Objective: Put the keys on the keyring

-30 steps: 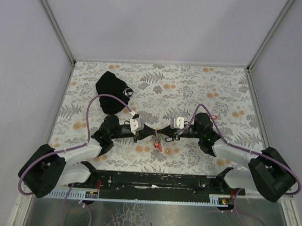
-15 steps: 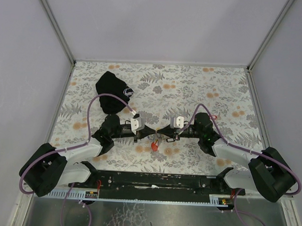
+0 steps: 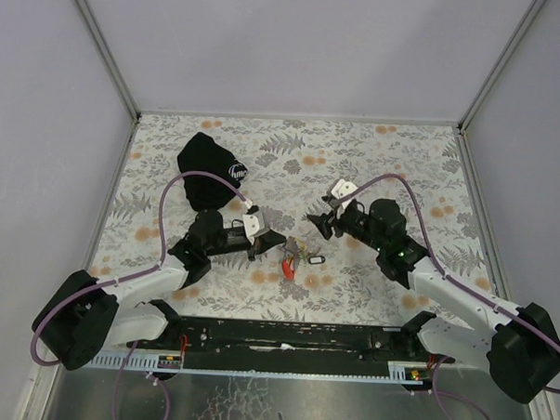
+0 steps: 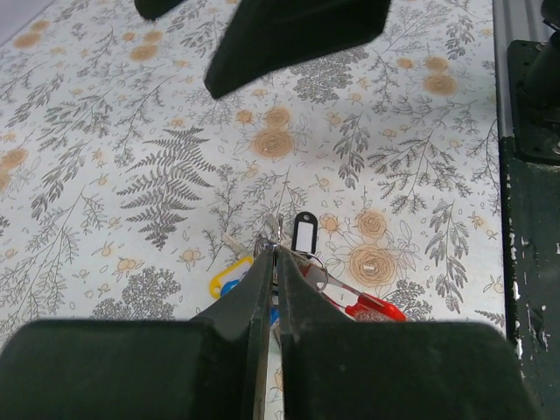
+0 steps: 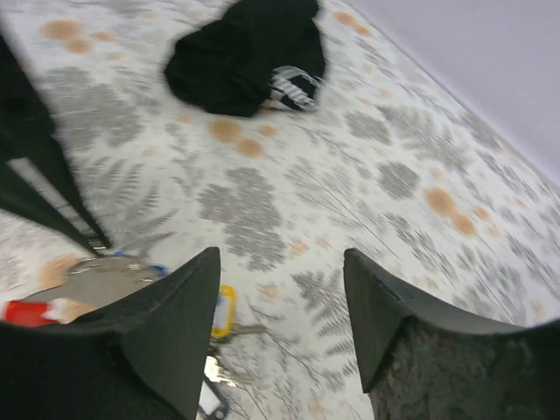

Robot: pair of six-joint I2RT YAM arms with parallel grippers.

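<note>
keys point(image 4: 302, 259) hang bunched above the floral table point(image 3: 403, 160), pinched between the closed fingers of the left gripper point(image 4: 274, 254) (red tag point(image 3: 287, 266) nearest the bases); right gripper point(image 5: 280, 258) gapes wide, apart.

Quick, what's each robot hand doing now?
Left gripper: jaws closed on the bunch of tiny keys with coloured plastic tags.
Right gripper: open, empty.

Counter point(image 3: 430, 170): white, grey fern print, orange blooms. Keys point(image 3: 296, 259): silver metal, red tag point(image 4: 372, 308), yellow tag point(image 4: 224, 278), blue tag point(image 4: 231, 287), black tag point(image 4: 303, 234) with white insert. Pouch point(image 3: 205, 174) far left: black, white logo. Cables point(image 3: 184, 180): purple. Arms point(image 3: 147, 280): black and white. Jaws: black. Walls point(image 3: 297, 43): pale lilac-grey.
</note>
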